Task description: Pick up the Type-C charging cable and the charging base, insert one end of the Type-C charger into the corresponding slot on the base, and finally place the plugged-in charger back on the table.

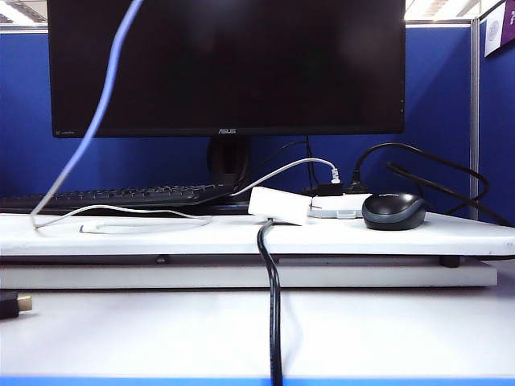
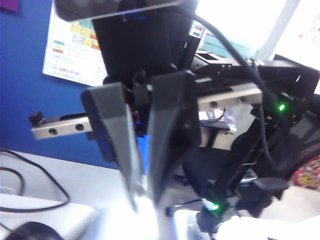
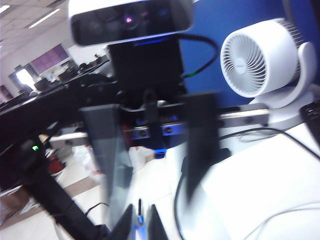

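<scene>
The charging base (image 1: 279, 205), a small white block, lies on the raised white board of the table (image 1: 121, 330) beside the mouse. The thin white Type-C charging cable (image 1: 137, 212) lies across the board to its left, and I cannot tell whether it is joined to the base. Neither gripper appears in the exterior view. My left gripper (image 2: 144, 202) hangs over the white surface with its fingers (image 2: 120, 145) close together and the tips lost in glare. In the right wrist view my right gripper (image 3: 140, 226) is shut with nothing visibly held.
A black mouse (image 1: 394, 211), a white socket strip (image 1: 338, 209) with black plugs, a keyboard (image 1: 113, 196) and a monitor (image 1: 225, 64) stand on the board. A thick black cable (image 1: 273, 314) runs to the front edge. A white fan (image 3: 260, 60) stands near the right arm.
</scene>
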`<state>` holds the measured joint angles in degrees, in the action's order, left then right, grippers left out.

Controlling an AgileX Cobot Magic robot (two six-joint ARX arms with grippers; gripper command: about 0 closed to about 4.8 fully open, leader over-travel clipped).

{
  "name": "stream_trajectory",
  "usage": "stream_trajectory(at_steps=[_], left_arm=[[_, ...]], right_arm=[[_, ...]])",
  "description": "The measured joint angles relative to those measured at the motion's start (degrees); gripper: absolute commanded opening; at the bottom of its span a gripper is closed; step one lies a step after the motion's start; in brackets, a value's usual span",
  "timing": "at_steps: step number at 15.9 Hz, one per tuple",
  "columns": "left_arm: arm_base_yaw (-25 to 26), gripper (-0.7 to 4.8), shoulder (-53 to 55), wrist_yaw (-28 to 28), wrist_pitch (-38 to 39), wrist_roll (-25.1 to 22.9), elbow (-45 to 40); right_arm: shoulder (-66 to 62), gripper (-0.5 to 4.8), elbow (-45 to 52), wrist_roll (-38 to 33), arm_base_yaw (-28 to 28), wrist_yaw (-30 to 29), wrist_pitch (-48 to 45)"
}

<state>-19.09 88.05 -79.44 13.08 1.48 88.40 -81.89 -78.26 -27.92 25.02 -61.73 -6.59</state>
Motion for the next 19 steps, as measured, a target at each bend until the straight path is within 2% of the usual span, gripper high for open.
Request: stream_trajectory(at_steps=[3,9,11,12,14,18,19], left_arm=[[0.00,2.73,0.00,0.02,-0.02,6.43,0.00],[-0.02,2.68,0.00,0.00,2.21,13.62,0.00],[-0.02,2.68,0.00,0.00,5.79,13.81,0.00],[-0.02,2.30,0.00,0.00,6.23,13.84,0.00],[-0.02,2.10,0.00,0.00,6.51,13.88,-0.02],[-1.20,2.10,0.00,-0.02,7.61,13.84,-0.02],[-1.70,2.09,0.13,0.09,7.74,13.62,0.00]], right_arm=[[0.00,-0.01,0.00,0.00,0.22,-1.09,-0.02],[0.00,-0.01,0.00,-0.02,0.22,-1.29,0.00],[0.00,-0.01,0.00,-0.09,0.20,-2.34,1.73],[0.00,-0.01,0.00,-0.07,0.22,-2.49,2.10],[0.00,-0.01,0.00,-0.09,0.22,-2.56,2.69],[0.00,-0.01,0.00,-0.09,0.20,-2.56,3.04],[0.02,-0.01,0.00,-0.07,0.20,-2.58,5.79]])
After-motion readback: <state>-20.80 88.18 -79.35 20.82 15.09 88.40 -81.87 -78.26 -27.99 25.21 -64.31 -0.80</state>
